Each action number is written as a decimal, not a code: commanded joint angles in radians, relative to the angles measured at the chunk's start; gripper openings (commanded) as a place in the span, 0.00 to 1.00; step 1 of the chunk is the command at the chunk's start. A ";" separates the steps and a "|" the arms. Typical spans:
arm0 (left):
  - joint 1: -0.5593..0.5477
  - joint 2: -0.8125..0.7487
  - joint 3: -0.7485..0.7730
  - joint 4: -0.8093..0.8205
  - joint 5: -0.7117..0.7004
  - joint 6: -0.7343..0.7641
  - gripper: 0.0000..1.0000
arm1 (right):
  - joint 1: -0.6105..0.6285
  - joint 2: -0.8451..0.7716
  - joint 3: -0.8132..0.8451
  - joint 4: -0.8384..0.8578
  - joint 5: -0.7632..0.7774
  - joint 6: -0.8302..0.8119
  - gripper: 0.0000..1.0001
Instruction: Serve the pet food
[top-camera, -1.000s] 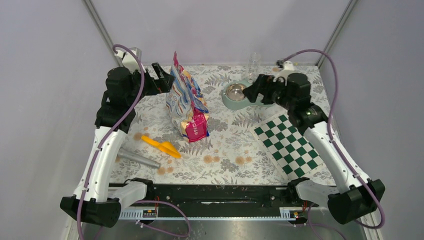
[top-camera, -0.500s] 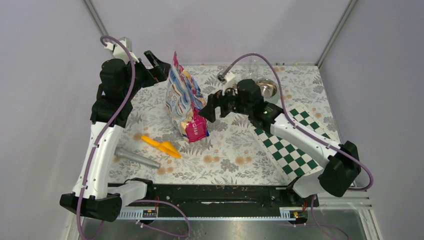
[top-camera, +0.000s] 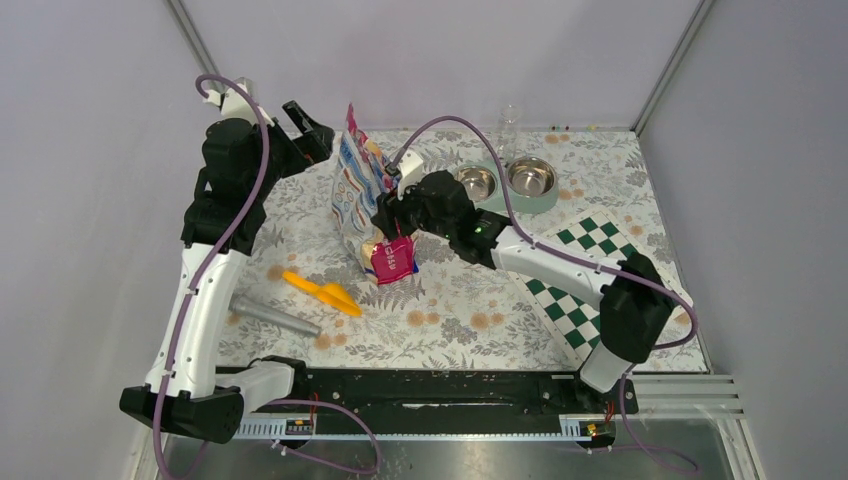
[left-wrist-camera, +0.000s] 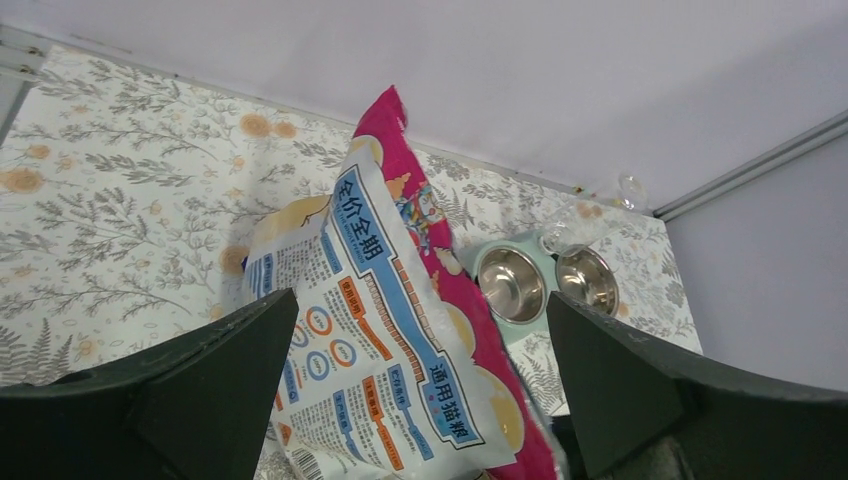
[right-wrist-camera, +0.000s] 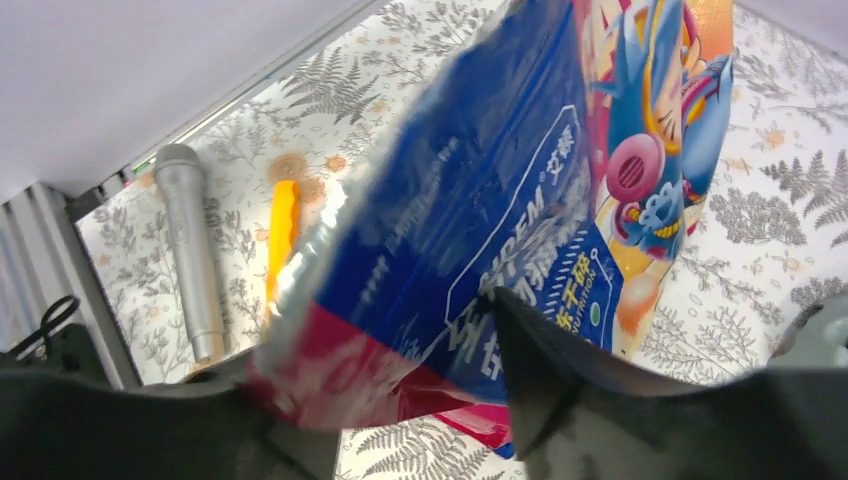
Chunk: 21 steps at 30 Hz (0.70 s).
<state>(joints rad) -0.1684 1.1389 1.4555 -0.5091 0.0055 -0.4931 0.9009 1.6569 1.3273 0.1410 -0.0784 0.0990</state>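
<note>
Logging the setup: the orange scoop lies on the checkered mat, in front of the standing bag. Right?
Not quite. The orange scoop lies on the floral tablecloth, not the checkered mat. It is in front of the standing bag, as the top external view shows.

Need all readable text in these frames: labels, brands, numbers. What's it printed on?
"全价全期": top of the white panel on the bag, left wrist view.
"通用猫粮": lower on the same panel.
"SUPREM": on the bag's blue side, right wrist view; blurred and cut off, so uncertain.
Chinese characters beside it, the small print in the circles and the barcode: too blurred or small to read.
Top view: nothing legible.
</note>
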 joint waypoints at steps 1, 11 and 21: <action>0.003 -0.022 0.013 0.006 -0.067 0.020 0.99 | 0.029 0.004 0.018 0.104 0.165 -0.025 0.41; 0.003 -0.049 -0.010 0.062 -0.157 0.025 0.99 | 0.028 -0.164 0.010 -0.010 0.150 -0.128 0.00; 0.003 -0.061 -0.187 0.189 -0.214 -0.036 0.99 | 0.040 -0.405 -0.077 -0.190 0.126 -0.062 0.00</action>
<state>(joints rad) -0.1684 1.0912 1.3468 -0.4290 -0.1467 -0.4911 0.9222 1.4303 1.2297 -0.1234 0.0788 0.0017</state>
